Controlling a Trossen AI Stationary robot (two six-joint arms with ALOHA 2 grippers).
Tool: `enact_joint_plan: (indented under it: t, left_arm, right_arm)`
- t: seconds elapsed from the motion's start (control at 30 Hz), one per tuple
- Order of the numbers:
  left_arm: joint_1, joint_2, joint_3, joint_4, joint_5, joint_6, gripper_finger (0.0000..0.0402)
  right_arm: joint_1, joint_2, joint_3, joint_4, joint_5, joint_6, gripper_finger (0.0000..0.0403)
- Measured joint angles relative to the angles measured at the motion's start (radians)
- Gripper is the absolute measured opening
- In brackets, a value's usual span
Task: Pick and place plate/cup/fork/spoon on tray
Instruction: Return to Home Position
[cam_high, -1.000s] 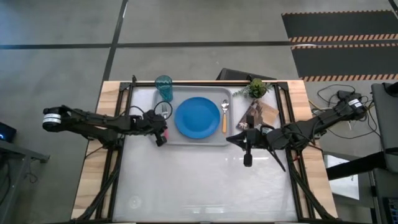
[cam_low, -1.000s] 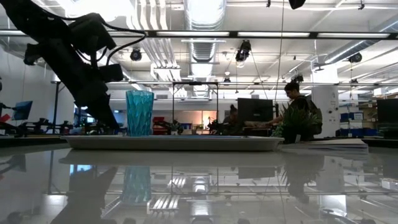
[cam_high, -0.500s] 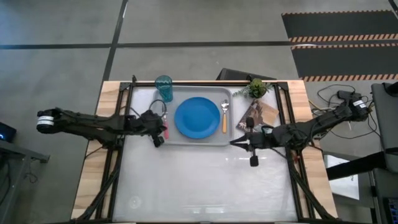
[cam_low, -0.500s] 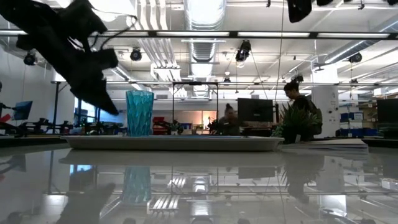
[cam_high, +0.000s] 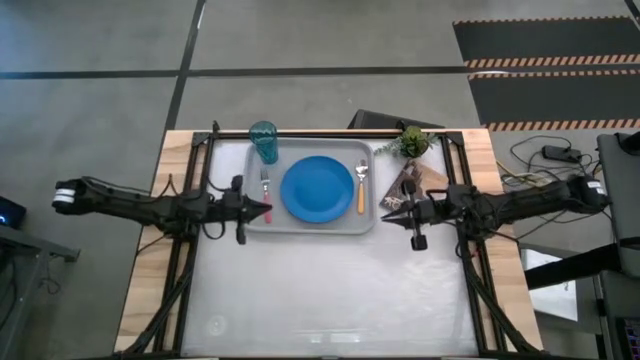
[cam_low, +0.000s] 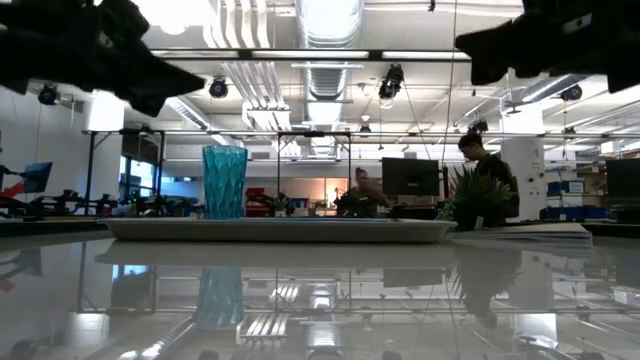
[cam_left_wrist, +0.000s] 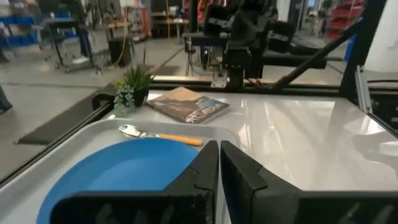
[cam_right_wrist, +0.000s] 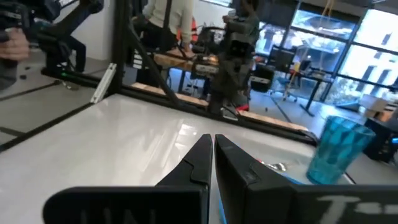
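Note:
The light-grey tray (cam_high: 311, 226) lies at the table's far middle. On it lie the blue plate (cam_high: 316, 189), the fork (cam_high: 265, 186) with its pink-red handle left of the plate, and the spoon (cam_high: 361, 190) with its orange handle right of the plate. The teal cup (cam_high: 264, 141) stands upright at the tray's far left corner and also shows in the low view (cam_low: 224, 181). My left gripper (cam_high: 264, 210) is shut and empty above the tray's left rim, near the fork's handle. My right gripper (cam_high: 388, 207) is shut and empty just right of the tray.
A small potted plant (cam_high: 411, 141) and a brownish picture card (cam_high: 417, 180) sit right of the tray at the far side. A black frame (cam_high: 195, 230) runs along the table's sides. The near half of the white table top (cam_high: 320, 300) is bare. People stand in the room behind.
My left gripper has risen; the fork stays lying on the tray's left part. My right gripper has gone toward the table's right edge and a little toward the far edge.

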Motion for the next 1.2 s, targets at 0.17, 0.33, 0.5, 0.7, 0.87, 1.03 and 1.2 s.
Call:
enact_joint_plan:
  t: [0.17, 0.33, 0.5, 0.7, 0.87, 1.03, 1.2]
  left_arm:
    - [0.004, -0.097, -0.119, 0.085, 0.002, 0.025, 0.0000]
    - [0.004, -0.184, -0.188, 0.127, 0.003, 0.025, 0.0000]
    - [0.004, -0.225, -0.188, 0.114, 0.002, 0.030, 0.0000]
    - [0.004, -0.241, -0.189, 0.117, -0.013, 0.027, 0.0000]
    - [0.004, -0.235, -0.189, 0.117, -0.013, 0.026, 0.0000]
    - [0.004, -0.224, -0.189, 0.116, -0.012, 0.026, 0.0000]
    - [0.004, -0.208, -0.190, 0.116, -0.012, 0.026, 0.0000]
  right_arm:
    - [-0.111, -0.050, -0.074, 0.029, -0.103, 0.018, 0.0008]
    - [-0.179, -0.122, -0.141, 0.031, -0.145, 0.027, 0.0008]
    - [-0.214, -0.220, -0.204, 0.032, -0.145, 0.016, 0.0008]
    - [-0.216, -0.345, -0.226, -0.013, -0.212, -0.010, 0.0008]
    - [-0.216, -0.404, -0.226, -0.015, -0.303, -0.038, 0.0008]
    - [-0.215, -0.456, -0.227, -0.013, -0.354, -0.054, 0.0008]
    - [-0.215, -0.520, -0.227, -0.015, -0.371, -0.039, 0.0008]
